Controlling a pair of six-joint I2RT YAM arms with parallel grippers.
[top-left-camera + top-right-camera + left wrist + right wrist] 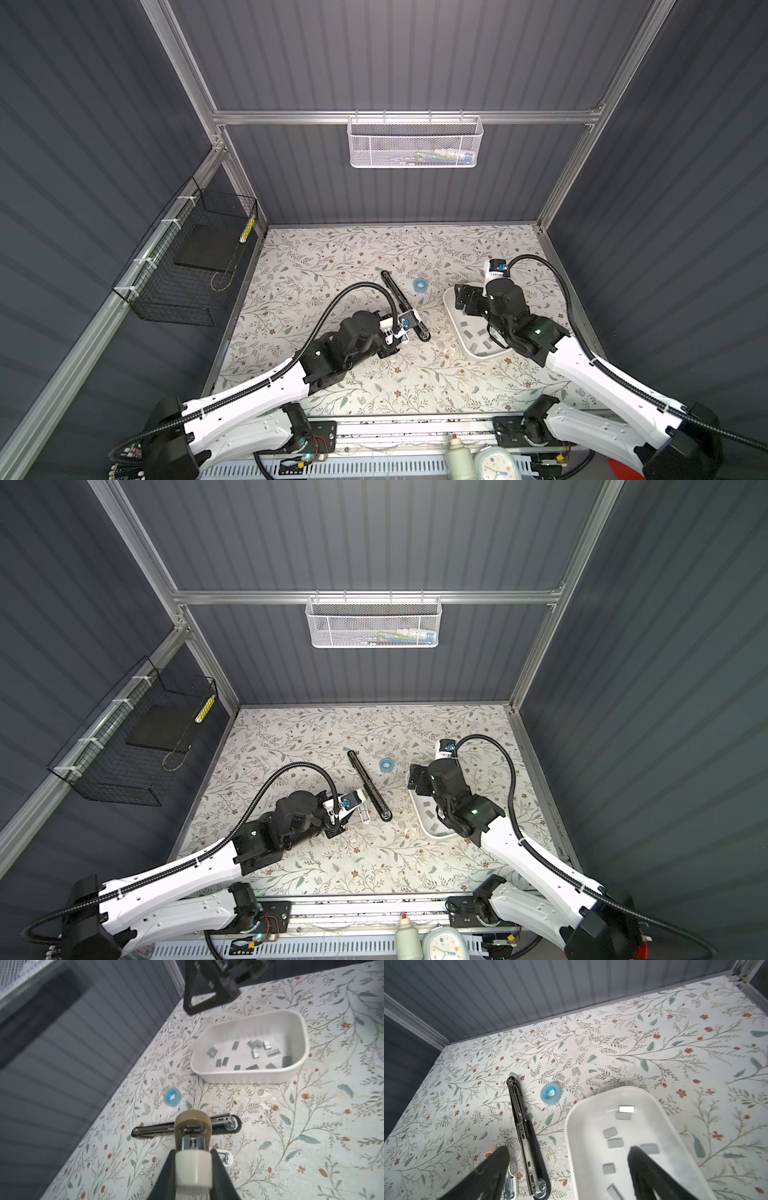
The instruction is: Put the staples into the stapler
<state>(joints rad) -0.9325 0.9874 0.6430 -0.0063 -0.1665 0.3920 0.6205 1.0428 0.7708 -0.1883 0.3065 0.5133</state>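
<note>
Two grippers in both top views, set over a floral table [332, 257]. Left gripper [193, 1155]: pressed together on a small white-and-chrome part [193, 1169] with a beige looped end. Holds that part well above the table, close to the hinge end of the black stapler [392, 284] [154, 1128]; contact between part and stapler not discernible. Right gripper [569, 1149] [461, 299]: spread wide and empty, fingers [492, 1169] well apart. Hovers at the far end of the white ribbed tray [452, 311] [245, 1079], one finger over the table side, the other over the tray interior. Stapler: lies flat on the table between the two grippers, opened out, chrome magazine rail facing up, long axis diagonal in both top views. Staples [255, 1052] [609, 1132]: about a dozen short grey strips, loose on the tray floor, scattered at mixed angles, well apart from the stapler rail. Small blue round cap [421, 285] [550, 1093]: sits on the table between the stapler's far end and the tray, touching neither. Second white-and-chrome piece [223, 1157]: rests on the table just beside the stapler's hinge end. White mesh basket [415, 141]: hangs on the back rail. Black wire basket [187, 270]: hangs on the left wall.
</note>
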